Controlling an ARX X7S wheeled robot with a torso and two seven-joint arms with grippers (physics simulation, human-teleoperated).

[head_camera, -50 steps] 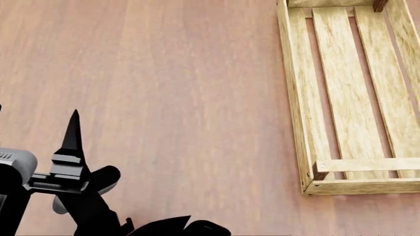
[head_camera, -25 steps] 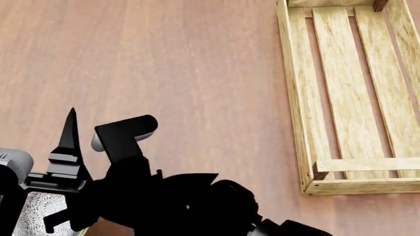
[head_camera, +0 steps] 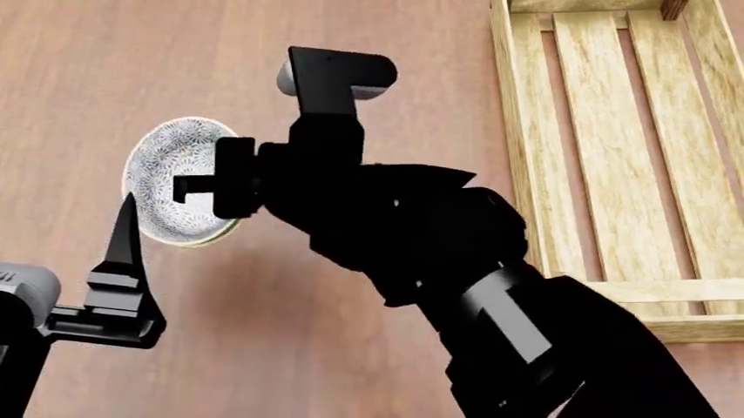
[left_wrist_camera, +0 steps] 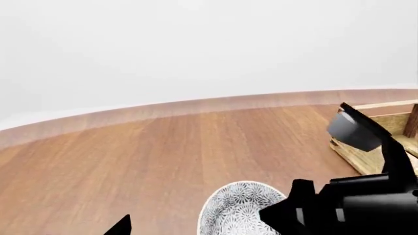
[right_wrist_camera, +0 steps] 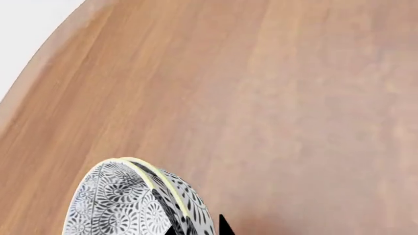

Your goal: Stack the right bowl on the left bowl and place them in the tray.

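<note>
Two nested bowls, grey-white with a floral pattern and yellow rims, hang tilted on edge above the table. My right gripper is shut on their rim. The right wrist view shows both rims of the bowls with my right gripper pinching their wall. The pale wooden tray stands empty at the right, well apart from the bowls. My left gripper sits low at the left, open and empty, just below the bowls. In the left wrist view the bowls float ahead of it.
The brown wooden table stretches around everything. My right arm crosses the middle of the head view and covers the tray's near left corner. In the left wrist view the table's far edge and the tray show.
My right arm has risen from the bottom left into view, carrying the bowls up and away over the table. The left gripper has barely moved.
</note>
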